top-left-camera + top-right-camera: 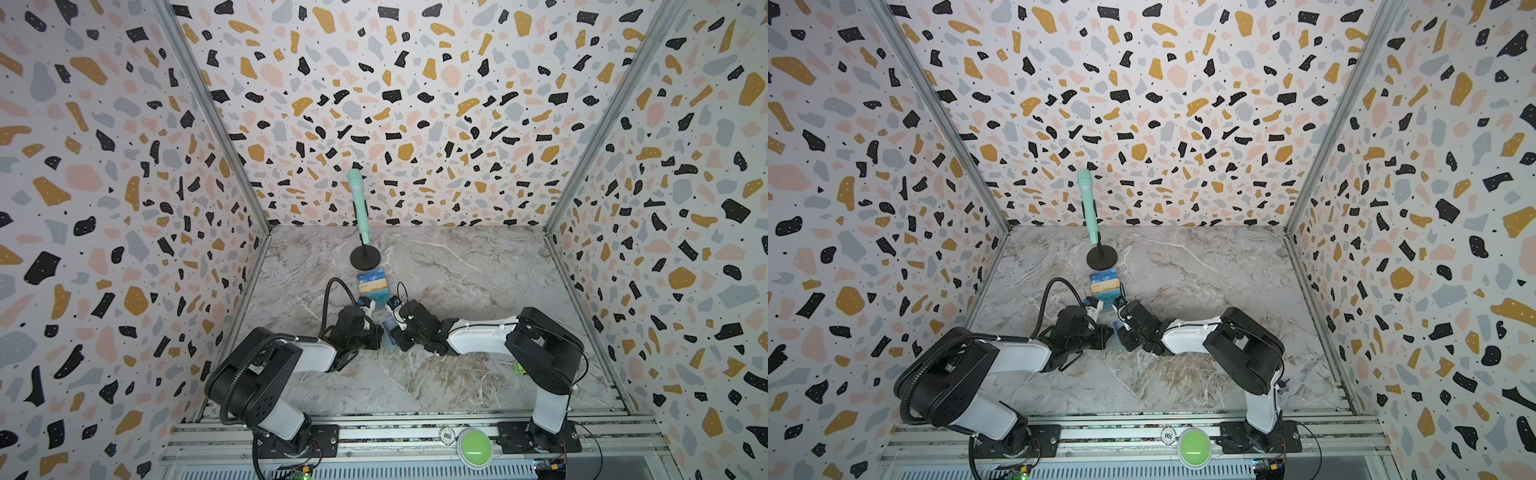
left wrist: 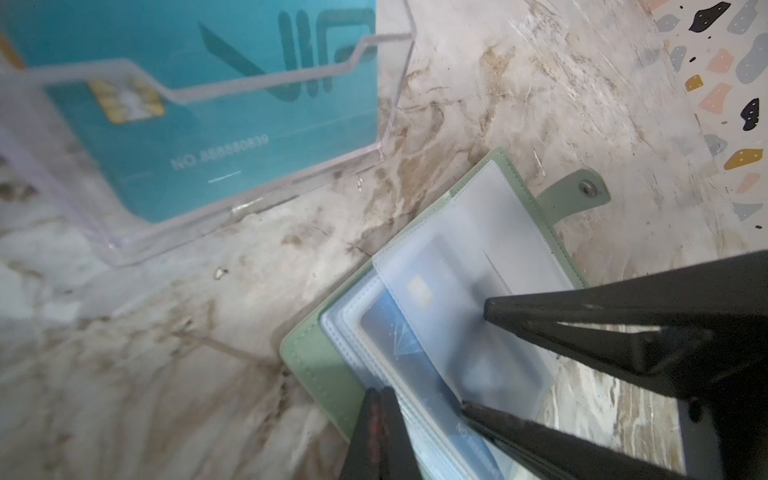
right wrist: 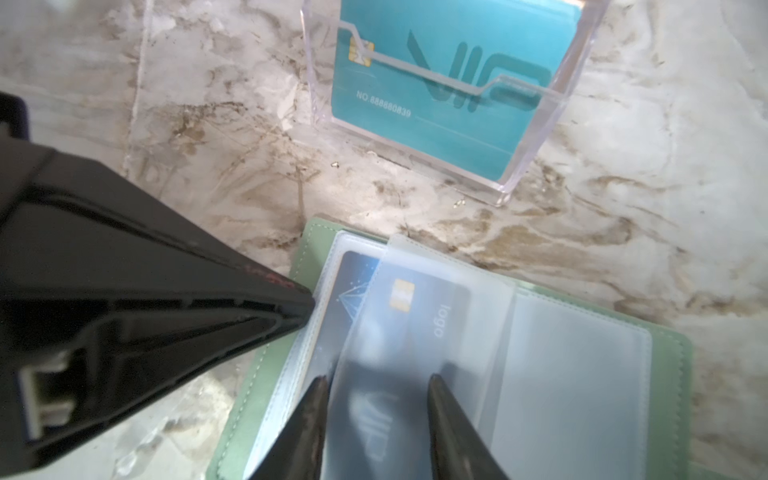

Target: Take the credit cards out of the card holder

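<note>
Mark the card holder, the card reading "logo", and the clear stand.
card holder (image 3: 253,390), right wrist view, green cover edge.
logo card (image 3: 415,340), right wrist view, middle of its face.
stand (image 3: 509,187), right wrist view, clear front corner.

Card holder (image 3: 669,365) lay spread on the marble table (image 3: 208,137), sleeve pages (image 3: 582,395) up. A dark blue card (image 3: 419,332), chip showing, sat inside one page. Right gripper (image 3: 377,378) straddled it, jaws apart. Left gripper (image 3: 300,309), tips together, met the page edges. Beyond stood a clear stand (image 3: 536,141) with a teal card (image 3: 457,133).
</note>
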